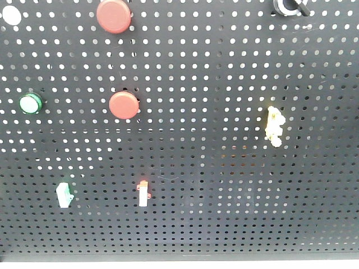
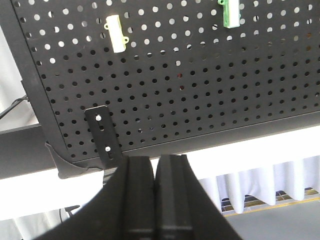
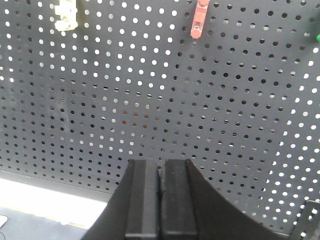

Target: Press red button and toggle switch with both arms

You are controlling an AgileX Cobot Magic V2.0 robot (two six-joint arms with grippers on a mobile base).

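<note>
In the front view the larger red button [image 1: 114, 15] sits high on the black pegboard [image 1: 213, 185], partly cut by the top edge. The toggle switch [image 1: 289, 5], a black knob in a silver-white ring, shows at the top right edge. Neither arm shows in this view. In the left wrist view my left gripper [image 2: 155, 160] is shut and empty, just below the board's lower edge. In the right wrist view my right gripper [image 3: 160, 162] is shut and empty, facing the board's lower part. Button and toggle are out of both wrist views.
A smaller red button [image 1: 123, 105], a green button [image 1: 30, 103], a yellow lever [image 1: 274, 126], a green-tipped stick switch [image 1: 64, 194] and a red-tipped stick switch [image 1: 143, 193] are on the board. A mounting bracket [image 2: 103, 135] is near the left gripper.
</note>
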